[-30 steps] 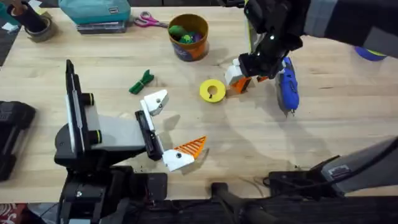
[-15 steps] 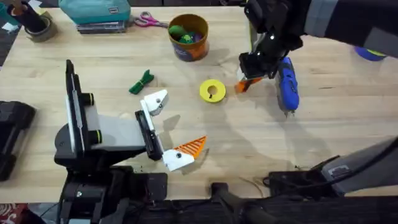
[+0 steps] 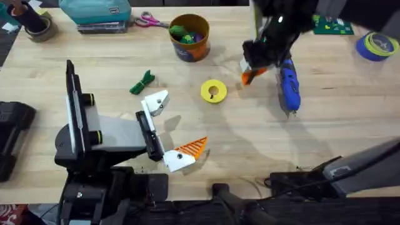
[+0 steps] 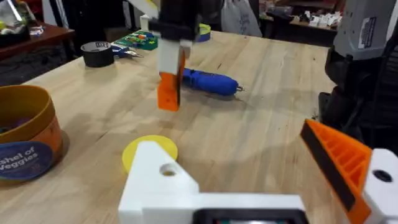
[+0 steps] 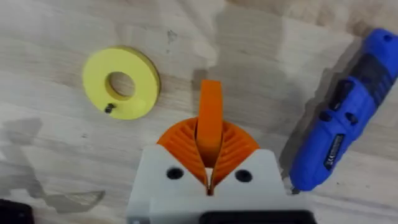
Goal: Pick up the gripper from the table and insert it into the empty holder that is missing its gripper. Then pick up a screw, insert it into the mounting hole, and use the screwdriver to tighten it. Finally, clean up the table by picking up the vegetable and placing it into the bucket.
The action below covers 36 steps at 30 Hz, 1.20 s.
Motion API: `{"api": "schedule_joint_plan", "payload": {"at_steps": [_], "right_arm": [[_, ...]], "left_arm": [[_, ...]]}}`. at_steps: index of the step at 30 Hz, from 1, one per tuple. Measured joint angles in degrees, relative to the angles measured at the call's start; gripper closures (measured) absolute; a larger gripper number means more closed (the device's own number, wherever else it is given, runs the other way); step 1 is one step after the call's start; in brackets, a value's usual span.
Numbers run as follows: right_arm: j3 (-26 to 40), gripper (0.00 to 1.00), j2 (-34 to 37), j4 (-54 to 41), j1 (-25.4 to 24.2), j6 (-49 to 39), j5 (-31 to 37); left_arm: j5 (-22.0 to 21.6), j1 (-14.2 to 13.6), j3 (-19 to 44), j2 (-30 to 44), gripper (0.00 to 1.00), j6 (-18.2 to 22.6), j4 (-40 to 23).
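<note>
The loose orange gripper (image 3: pixel 248 77) hangs just above the table, with my right gripper (image 3: pixel 253 67) shut on it. In the right wrist view the wedge (image 5: pixel 210 118) sticks out from between the orange ribbed pads (image 5: pixel 179 142). The blue screwdriver (image 3: pixel 289 86) lies just right of it. My left gripper (image 3: pixel 178 124) rests open low on the table. Its bare white holder (image 3: pixel 156 102) has an empty mounting hole (image 4: pixel 166 169), and its other bracket bears an orange finger (image 3: pixel 192 147). A small screw (image 5: pixel 109 108) sits on the yellow disc (image 3: pixel 213 91). The green vegetable (image 3: pixel 142 82) lies left of the disc. The bucket (image 3: pixel 189 37) stands at the back.
Toy veggies fill the bucket. Scissors (image 3: pixel 147 20), a teal case (image 3: pixel 97 12) and a tape roll (image 3: pixel 39 26) line the far edge. A blue and yellow tape roll (image 3: pixel 378 45) and a green board (image 3: pixel 331 25) lie at the far right.
My right gripper has closed on the orange gripper and lifted it off the table, drifting slightly away from the yellow disc. The left arm has stayed still.
</note>
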Motion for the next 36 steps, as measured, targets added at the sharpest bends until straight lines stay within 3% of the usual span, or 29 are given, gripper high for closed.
{"api": "schedule_joint_plan", "payload": {"at_steps": [4,9,17,27,36], "right_arm": [[5.1,0.992,-1.6,-2.2,0.0,0.0,0.0],[6.5,0.992,-7.2,-2.2,0.0,0.0,-0.7],[6.5,0.992,-12.8,0.8,-0.2,0.0,-9.0],[-9.0,0.992,-20.2,19.2,-0.6,0.1,-25.0],[-22.5,0.992,-23.5,38.7,-7.0,4.3,-51.7]], "left_arm": [[0.0,0.0,0.0,0.0,0.014,0.0,0.0],[0.0,0.0,0.0,0.0,0.014,0.0,0.0],[0.0,0.0,0.0,0.0,0.015,0.0,0.0],[0.0,0.0,0.0,0.0,0.015,0.0,0.0],[0.0,0.0,0.0,0.0,0.015,0.0,0.0]]}}
